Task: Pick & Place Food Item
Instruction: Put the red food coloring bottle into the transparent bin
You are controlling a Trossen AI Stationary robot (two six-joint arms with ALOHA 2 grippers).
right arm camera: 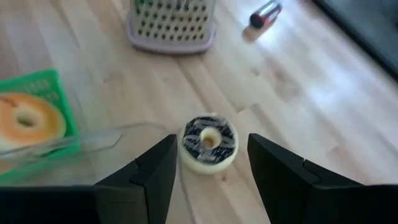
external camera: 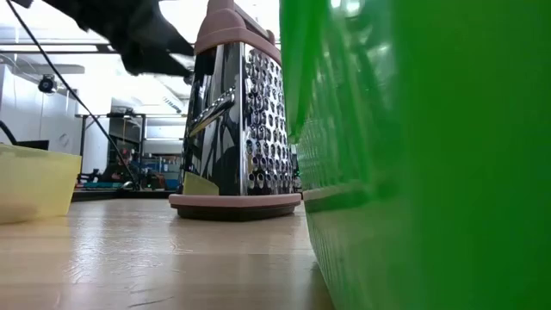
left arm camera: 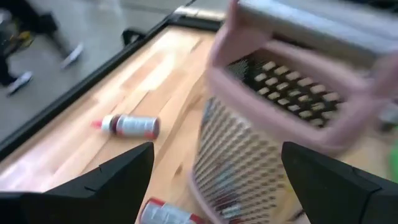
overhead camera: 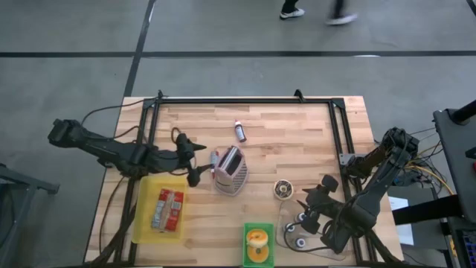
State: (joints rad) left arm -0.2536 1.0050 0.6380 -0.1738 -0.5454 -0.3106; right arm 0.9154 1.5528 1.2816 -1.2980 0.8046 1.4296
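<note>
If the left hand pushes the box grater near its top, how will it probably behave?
The grater stands upright and tall on a narrow pink base, so a high push may tip it. Its metal body looks stiff and probably will not bend. The open left hand is beside it; pushing low seems safer.

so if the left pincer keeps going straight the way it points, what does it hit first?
Most likely the pink-framed metal box grater, which stands upright right ahead of the open left pincer. In the high view the left pincer sits just beside the grater. The exact gap is unclear.
</note>
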